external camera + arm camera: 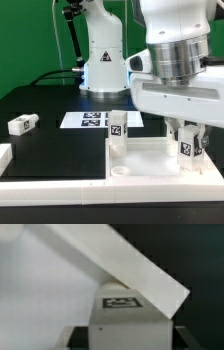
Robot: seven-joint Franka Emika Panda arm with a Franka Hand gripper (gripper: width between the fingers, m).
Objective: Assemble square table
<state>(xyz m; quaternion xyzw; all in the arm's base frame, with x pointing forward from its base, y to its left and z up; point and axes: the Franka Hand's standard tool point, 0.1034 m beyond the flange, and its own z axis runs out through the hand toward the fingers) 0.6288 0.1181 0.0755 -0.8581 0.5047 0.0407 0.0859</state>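
The white square tabletop (pixel 150 160) lies on the black table at the exterior view's right. One tagged leg block (pixel 117 130) stands upright at its far left corner. My gripper (pixel 186 140) is over the top's right part, shut on a second white leg block (pixel 185 148) held upright, with its tag facing the camera. In the wrist view this leg (pixel 128 319) fills the space between my dark fingers (pixel 82 336), and the tabletop's rim (pixel 140 269) runs slantwise above it. A third leg block (pixel 22 124) lies loose at the exterior view's left. The fourth leg is not in view.
The marker board (pixel 92 120) lies flat behind the tabletop, in front of the robot's white base (pixel 103 60). A long white rail (pixel 60 185) runs along the table's front edge, and another white piece (pixel 5 155) sits at the left edge.
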